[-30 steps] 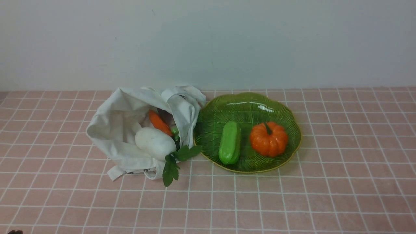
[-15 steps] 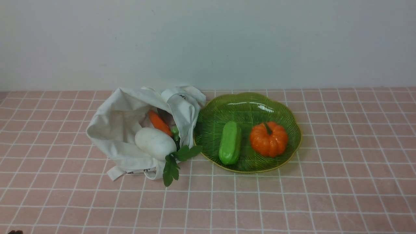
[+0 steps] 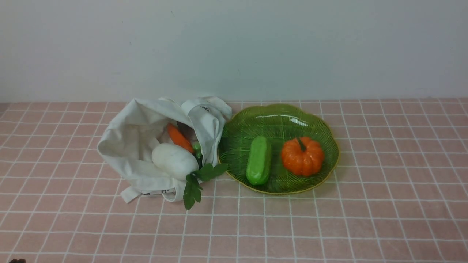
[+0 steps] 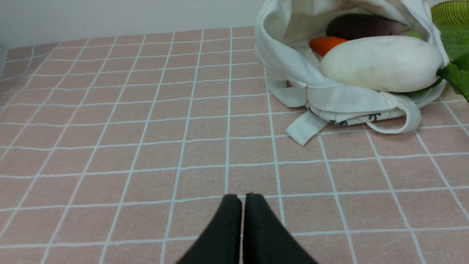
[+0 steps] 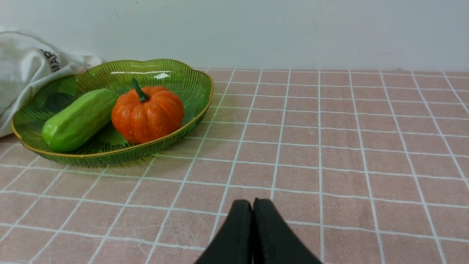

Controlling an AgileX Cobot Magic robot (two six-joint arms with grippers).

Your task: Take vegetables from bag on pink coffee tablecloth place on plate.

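The off-white bag lies open on the pink tablecloth, left of the green plate. In its mouth lie a white radish and an orange carrot, with green leaves spilling out. A green cucumber lies on the plate beside an orange pumpkin. My left gripper is shut and empty over bare cloth, well short of the bag and radish. Shut and empty too, my right gripper hovers over bare cloth, well short of the plate.
A dark purple vegetable lies deep in the bag behind the radish. A plain pale wall closes off the far edge of the table. The bag's strap handles trail onto the cloth toward the near side.
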